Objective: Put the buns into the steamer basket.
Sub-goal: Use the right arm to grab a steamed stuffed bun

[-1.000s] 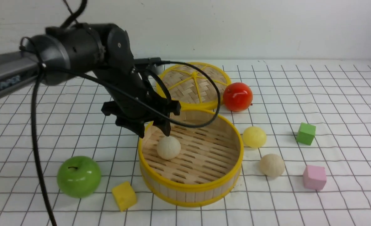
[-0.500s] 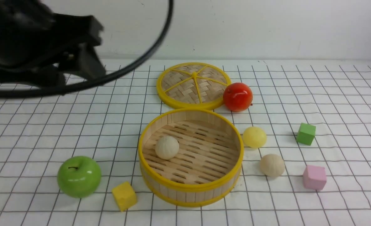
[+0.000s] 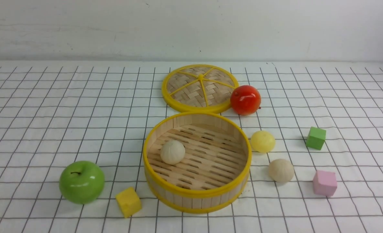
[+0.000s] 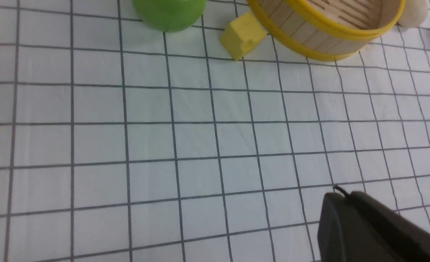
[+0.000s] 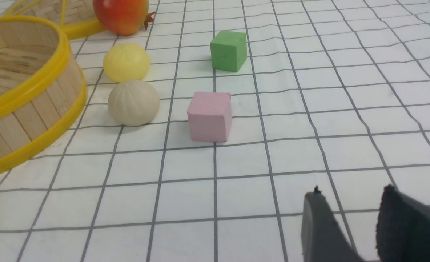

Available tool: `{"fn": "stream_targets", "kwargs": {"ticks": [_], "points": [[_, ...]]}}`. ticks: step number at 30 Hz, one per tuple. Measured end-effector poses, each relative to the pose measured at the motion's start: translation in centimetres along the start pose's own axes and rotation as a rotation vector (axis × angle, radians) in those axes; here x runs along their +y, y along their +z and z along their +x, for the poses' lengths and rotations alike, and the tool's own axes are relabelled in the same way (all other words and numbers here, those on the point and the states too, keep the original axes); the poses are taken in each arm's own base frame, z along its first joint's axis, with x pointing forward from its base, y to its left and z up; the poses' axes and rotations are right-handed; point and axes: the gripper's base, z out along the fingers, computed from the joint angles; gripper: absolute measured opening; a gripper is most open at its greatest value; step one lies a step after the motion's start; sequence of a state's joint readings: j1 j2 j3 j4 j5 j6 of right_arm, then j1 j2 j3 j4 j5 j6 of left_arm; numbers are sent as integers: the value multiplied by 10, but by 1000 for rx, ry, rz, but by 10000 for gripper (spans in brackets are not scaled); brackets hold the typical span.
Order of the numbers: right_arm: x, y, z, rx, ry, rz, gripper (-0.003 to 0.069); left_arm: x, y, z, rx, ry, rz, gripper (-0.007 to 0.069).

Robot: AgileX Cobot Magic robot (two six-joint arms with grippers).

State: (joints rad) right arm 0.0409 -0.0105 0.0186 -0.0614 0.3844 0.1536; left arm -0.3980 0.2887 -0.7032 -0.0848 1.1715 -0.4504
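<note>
Off-white bun sits inside the steamer basket, on the slats, toward the wall on the desk's left-edge side. Two more are outside, on the side facing the desk's right edge: pale yellow bun just beside the basket, and beige bun a bit closer to the desk's near edge. Pink cube is near the beige one; woven lid and pomegranate lie toward the far edge.

Left gripper: fingers closed together, nothing between them. Right gripper: fingers apart at moderate width, holding nothing. Both well away from the buns.

I'd call it one of three done. Right arm looks like the natural pick for the other two, beige first since it has more room around it.

Handling guess: buns light, matte, probably a little soft, so decent grip and low slip. They're round and could roll if nudged off-centre. Take each across its widest part, fingers either side, light squeeze, straight down. On the yellow one, keep the fingers off the basket wall; clearance is tight. Lift over the rim, lower to the bare slats, then release so it doesn't bounce into the first bun.
</note>
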Motion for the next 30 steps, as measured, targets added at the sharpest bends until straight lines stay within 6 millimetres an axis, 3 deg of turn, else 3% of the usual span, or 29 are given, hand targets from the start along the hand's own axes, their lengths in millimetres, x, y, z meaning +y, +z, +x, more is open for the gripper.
{"fn": "stream_targets", "kwargs": {"ticks": [2, 5, 12, 21, 30], "points": [[0, 0, 0, 0, 0, -1, 239, 9, -2, 17, -69, -22, 36, -13], [0, 0, 0, 0, 0, -1, 239, 13, -4, 23, -143, -20, 62, -13], [0, 0, 0, 0, 0, -1, 239, 13, -6, 16, -263, -8, 85, -13], [0, 0, 0, 0, 0, -1, 239, 14, -6, 16, -255, -5, 76, -13], [0, 0, 0, 0, 0, -1, 239, 26, -6, 12, -305, 103, -77, -13]]}}
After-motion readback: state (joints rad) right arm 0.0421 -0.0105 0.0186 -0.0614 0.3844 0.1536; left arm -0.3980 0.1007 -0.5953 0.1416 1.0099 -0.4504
